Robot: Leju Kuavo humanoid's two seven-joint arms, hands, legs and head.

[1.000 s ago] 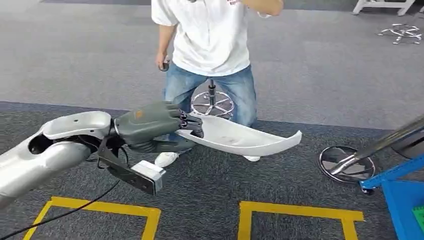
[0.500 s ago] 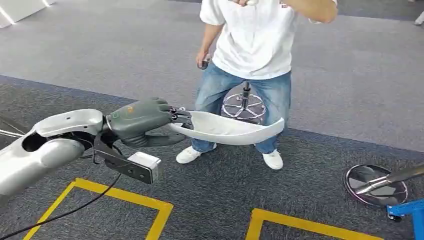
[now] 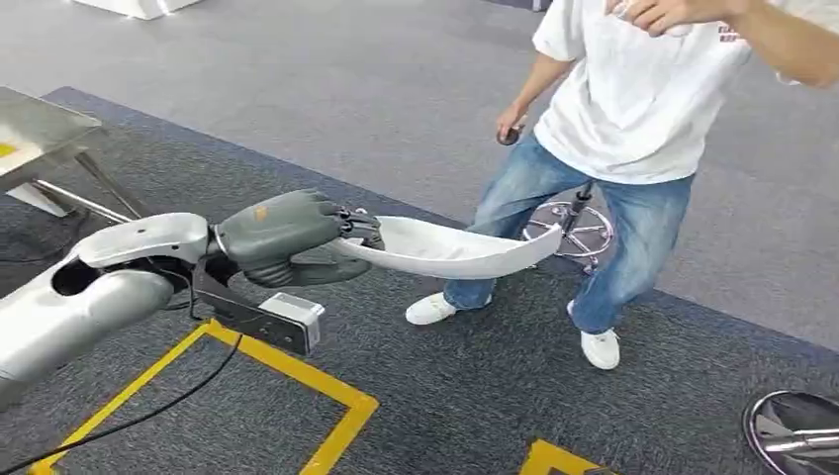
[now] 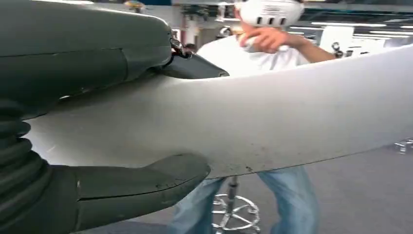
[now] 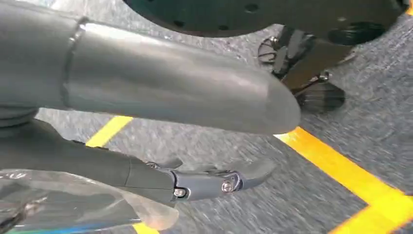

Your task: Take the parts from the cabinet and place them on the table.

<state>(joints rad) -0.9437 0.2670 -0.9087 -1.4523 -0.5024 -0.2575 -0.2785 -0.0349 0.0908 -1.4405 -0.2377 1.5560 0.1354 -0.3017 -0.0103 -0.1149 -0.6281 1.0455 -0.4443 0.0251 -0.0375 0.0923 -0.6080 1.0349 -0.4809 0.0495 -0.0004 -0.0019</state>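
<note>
I'm carrying one long white curved part (image 3: 450, 254) in my left hand (image 3: 282, 237), its fingers closed over the near-left end and its thumb under. The free end is reaching toward the one person (image 3: 633, 129) at far right; swinging could strike them. My right hand (image 5: 146, 146) is hanging empty, fingers apart.

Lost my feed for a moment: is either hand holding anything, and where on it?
The left hand grips the white curved part at its near end. The right hand holds nothing visible.

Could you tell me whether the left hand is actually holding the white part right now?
Yes, held: the left hand grips one end of the white part, which juts out unsupported above the carpet.
</note>
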